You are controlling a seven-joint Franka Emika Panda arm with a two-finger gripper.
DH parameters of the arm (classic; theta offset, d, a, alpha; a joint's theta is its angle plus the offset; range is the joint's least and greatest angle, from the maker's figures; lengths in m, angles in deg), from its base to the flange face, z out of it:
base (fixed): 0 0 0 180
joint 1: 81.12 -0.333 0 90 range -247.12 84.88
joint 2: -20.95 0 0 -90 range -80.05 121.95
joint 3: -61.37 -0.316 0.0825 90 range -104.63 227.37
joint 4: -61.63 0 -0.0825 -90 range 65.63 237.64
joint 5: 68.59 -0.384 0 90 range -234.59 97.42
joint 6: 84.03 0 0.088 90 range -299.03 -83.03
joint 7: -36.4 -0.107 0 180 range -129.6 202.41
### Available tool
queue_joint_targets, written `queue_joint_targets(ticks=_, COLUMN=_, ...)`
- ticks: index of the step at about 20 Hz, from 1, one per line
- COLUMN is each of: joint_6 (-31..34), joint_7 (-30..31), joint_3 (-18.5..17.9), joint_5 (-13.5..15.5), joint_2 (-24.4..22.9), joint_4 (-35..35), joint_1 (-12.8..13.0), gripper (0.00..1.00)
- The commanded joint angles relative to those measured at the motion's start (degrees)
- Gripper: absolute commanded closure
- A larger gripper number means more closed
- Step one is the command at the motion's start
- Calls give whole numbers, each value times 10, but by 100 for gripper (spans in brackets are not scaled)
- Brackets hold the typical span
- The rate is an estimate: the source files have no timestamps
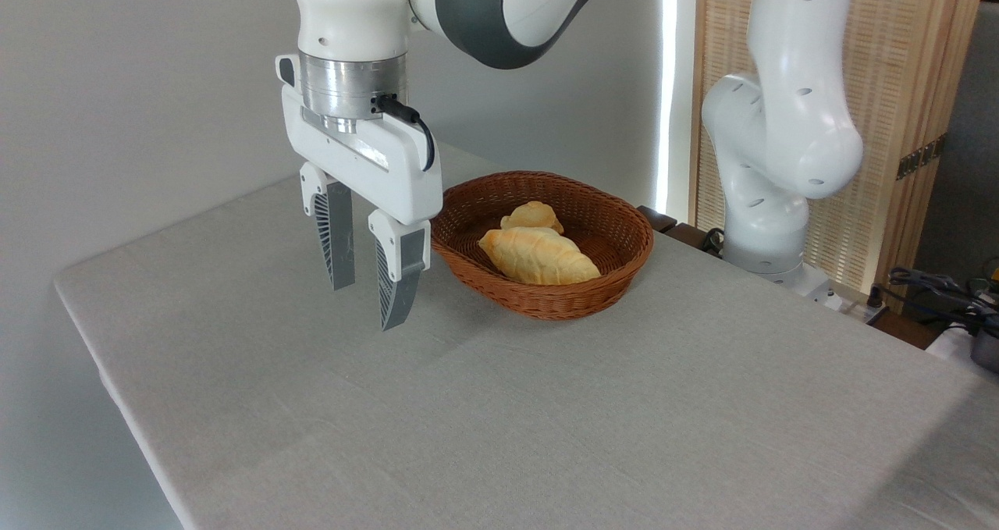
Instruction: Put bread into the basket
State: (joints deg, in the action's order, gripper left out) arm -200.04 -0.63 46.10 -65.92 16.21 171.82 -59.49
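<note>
1. Fixed camera, tool: I see the gripper (367, 302) hanging above the table (546, 421), fingers pointing down, jaws fully open — nothing between them.
2. Fixed camera, position: the gripper stands just left of the basket (546, 300), clear of its rim and off the cloth.
3. Fixed camera, task item: the bread (538, 255) lies inside the basket, lengthwise across the floor, one pointed end toward the right wall.
4. Fixed camera, other contents: a small bun (532, 216) sits behind the bread in the same basket, touching or nearly touching it — I cannot tell which.
5. Fixed camera, surroundings: the arm's white base (773, 202) rises at the table's far right edge, before a wooden slatted screen (905, 85).
</note>
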Motion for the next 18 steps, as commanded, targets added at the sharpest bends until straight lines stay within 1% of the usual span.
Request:
queue_joint_targets(ticks=1, joint_6=-1, joint_7=-1, joint_3=-6, joint_5=-2, joint_2=0, joint_4=-4, joint_1=5, gripper=0)
queue_joint_targets(ticks=6, joint_6=-1, joint_7=-5, joint_3=-6, joint_5=-2, joint_2=-1, joint_4=-4, joint_1=3, gripper=0)
queue_joint_targets(ticks=7, joint_6=0, joint_7=-6, joint_3=-5, joint_5=-1, joint_2=-1, joint_4=-4, joint_1=-4, gripper=0)
queue_joint_targets(ticks=8, joint_6=0, joint_7=-7, joint_3=3, joint_5=1, joint_2=-1, joint_4=-4, joint_1=-22, gripper=0)
queue_joint_targets(ticks=11, joint_6=0, joint_7=-7, joint_3=60, joint_5=6, joint_2=-1, joint_4=-4, joint_1=-84, gripper=0)
queue_joint_targets(ticks=12, joint_6=0, joint_7=-7, joint_3=73, joint_5=6, joint_2=-1, joint_4=-5, joint_1=-95, gripper=0)
queue_joint_targets(ticks=14, joint_6=0, joint_7=-7, joint_3=83, joint_5=6, joint_2=-1, joint_4=-5, joint_1=-108, gripper=0)
queue_joint_targets(ticks=15, joint_6=1, joint_7=-7, joint_3=95, joint_5=6, joint_2=-1, joint_4=-4, joint_1=-116, gripper=0)
queue_joint_targets(ticks=17, joint_6=1, joint_7=-7, joint_3=128, joint_5=7, joint_2=-1, joint_4=-4, joint_1=-151, gripper=0)
queue_joint_targets(ticks=18, joint_6=1, joint_7=-8, joint_3=140, joint_5=10, joint_2=-1, joint_4=-4, joint_1=-163, gripper=0)
